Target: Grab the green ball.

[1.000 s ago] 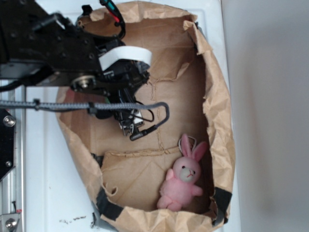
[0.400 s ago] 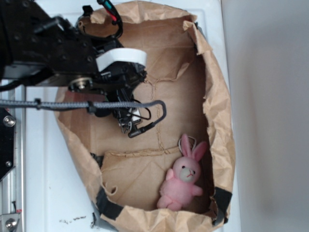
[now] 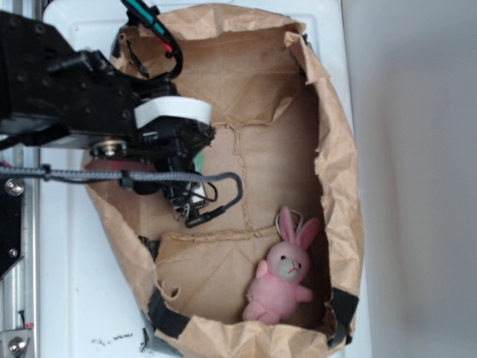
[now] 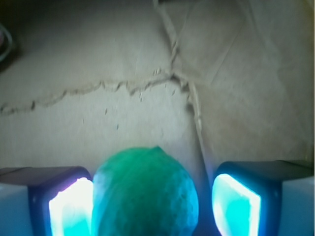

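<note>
Gripper: while the green ball (image 4: 145, 192) sits between our fingers (image 4: 71, 209), the gripper (image 4: 147, 206) stands open, left pad touching it, a gap showing at the right pad.
Ball: on the paper floor, low centre in the wrist view; barely visible under the arm in the exterior view.
Bag (image 3: 339, 186): crumpled walls ring us.
Bunny (image 3: 283, 276): well apart, near the bag's lower right edge.
Room: open floor ahead.

Green ball (image 4: 145, 194) cut off by the wrist view's lower edge, nearly hidden beneath the arm (image 3: 82, 97) outside.
</note>
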Action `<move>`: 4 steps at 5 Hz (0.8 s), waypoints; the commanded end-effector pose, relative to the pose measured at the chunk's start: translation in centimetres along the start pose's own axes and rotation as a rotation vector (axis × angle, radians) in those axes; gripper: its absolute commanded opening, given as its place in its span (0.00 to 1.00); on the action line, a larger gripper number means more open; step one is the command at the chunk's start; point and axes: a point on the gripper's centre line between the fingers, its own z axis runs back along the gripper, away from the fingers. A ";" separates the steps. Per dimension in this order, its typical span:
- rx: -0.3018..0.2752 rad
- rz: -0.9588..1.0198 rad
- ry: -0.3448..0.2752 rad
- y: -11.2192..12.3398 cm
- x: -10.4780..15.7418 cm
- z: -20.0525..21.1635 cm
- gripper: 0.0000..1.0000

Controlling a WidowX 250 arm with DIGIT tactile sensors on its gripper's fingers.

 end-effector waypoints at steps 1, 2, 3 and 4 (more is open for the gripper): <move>0.012 0.006 -0.008 1.1 0.3 1.2 1.00; 0.005 0.069 -0.009 1.3 0.7 1.0 0.00; 0.006 0.087 -0.014 1.4 1.0 0.9 0.00; 0.001 0.096 -0.019 1.4 1.2 1.1 0.00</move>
